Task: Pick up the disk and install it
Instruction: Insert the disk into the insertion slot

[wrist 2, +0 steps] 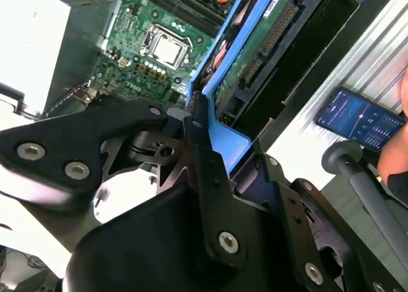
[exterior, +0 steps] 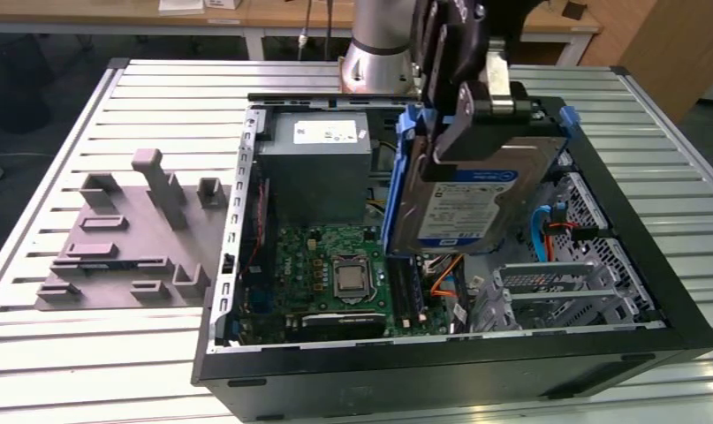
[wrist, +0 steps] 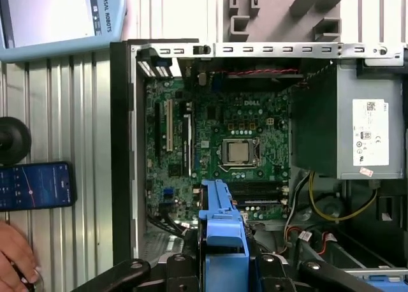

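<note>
Plainly, the jaws are clamped on the bright blue plastic frame [wrist 2: 229, 142] of the disk [exterior: 480, 208], gripping its upper edge, as the second wrist view shows. The disk hangs tilted over the open computer case [exterior: 451, 375], above the case's three-o'clock half in the exterior view. Its lower edge is near the orange cables [exterior: 444, 276].

My worry is a snag. The frame could catch those loose cables, or the perforated metal cage [exterior: 598, 265] at four o'clock of the disk. If it jams, smooth plastic may slide in a hard metal grip.

The disk is a flat silver slab with a glossy white-and-blue label. The circuit board [exterior: 332, 265] at eight o'clock of it is green and studded with parts, and the tabletop [exterior: 109, 353] is pale, ribbed metal.
</note>
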Tool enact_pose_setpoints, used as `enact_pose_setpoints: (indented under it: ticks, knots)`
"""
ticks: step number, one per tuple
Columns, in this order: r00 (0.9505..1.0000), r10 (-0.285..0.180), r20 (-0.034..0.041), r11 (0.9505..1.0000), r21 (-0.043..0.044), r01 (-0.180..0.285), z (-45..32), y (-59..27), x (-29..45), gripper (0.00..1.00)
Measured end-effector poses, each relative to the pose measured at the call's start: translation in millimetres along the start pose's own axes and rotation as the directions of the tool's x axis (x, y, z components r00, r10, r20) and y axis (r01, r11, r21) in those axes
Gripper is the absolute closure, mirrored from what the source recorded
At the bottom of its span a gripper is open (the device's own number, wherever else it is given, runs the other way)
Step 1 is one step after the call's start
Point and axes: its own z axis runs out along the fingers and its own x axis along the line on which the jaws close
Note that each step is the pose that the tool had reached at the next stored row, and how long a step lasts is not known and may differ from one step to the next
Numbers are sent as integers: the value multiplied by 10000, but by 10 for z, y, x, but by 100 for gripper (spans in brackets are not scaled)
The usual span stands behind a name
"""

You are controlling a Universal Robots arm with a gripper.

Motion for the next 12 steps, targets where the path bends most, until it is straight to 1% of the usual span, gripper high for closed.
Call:
enact_pose_setpoints:
  ticks: [4,7,10,12]
  knots:
    - [10000,0,-1,10000,0,0,10,-133,21,64]
    - [10000,0,-1,10000,0,0,20,-157,58,64]
    - [10000,0,-1,10000,1,0,32,-168,122,64]
    - [10000,1,-7,10000,0,-1,38,-190,142,64]
